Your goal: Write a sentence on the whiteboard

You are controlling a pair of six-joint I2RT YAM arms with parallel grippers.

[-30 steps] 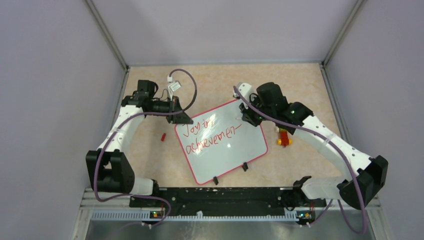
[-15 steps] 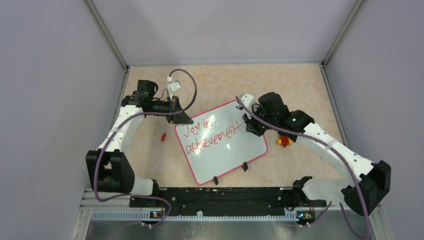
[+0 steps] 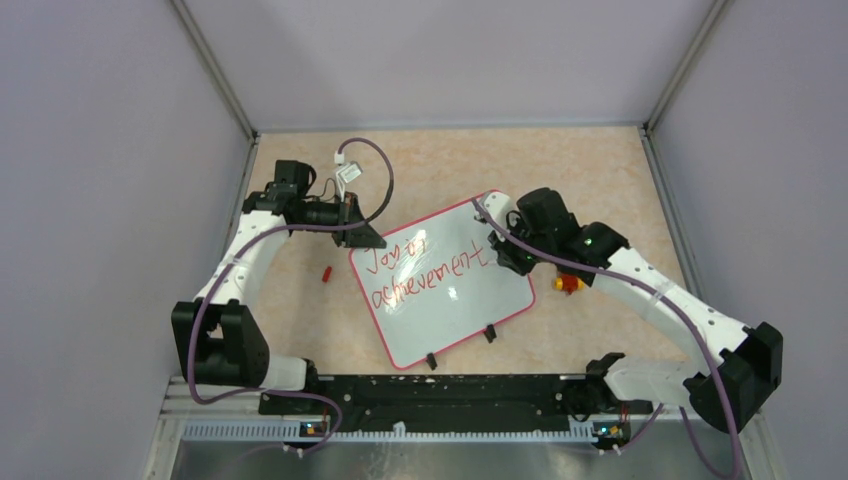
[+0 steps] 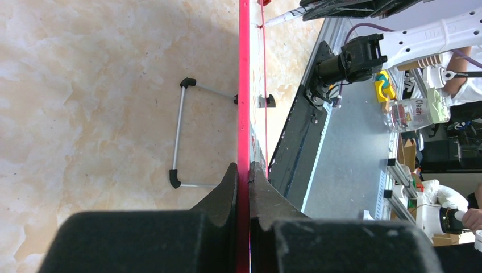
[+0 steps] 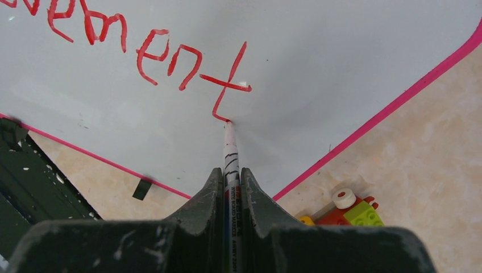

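Note:
The whiteboard [image 3: 450,300], white with a red-pink frame, lies tilted at the table's middle. The sentence [image 3: 425,268] in red reads "Joy in achievement" in two lines; its end shows in the right wrist view [image 5: 170,57]. My left gripper [image 3: 366,238] is shut on the board's far left corner; in the left wrist view the red frame edge [image 4: 244,85] runs between its closed fingers [image 4: 243,170]. My right gripper [image 3: 503,252] is shut on a whiteboard marker [image 5: 230,153], whose tip touches the board at the foot of the last "t" [image 5: 226,120].
A small red marker cap [image 3: 326,272] lies left of the board. A red, yellow and green toy brick piece [image 3: 568,284] lies just right of the board, also in the right wrist view [image 5: 347,209]. Silver wire legs [image 4: 181,136] stand under the board. Enclosure walls stand on three sides.
My right gripper moved down and toward the table's near edge with the marker, drawing the final "t" of "achievement". The left arm and the board have not moved.

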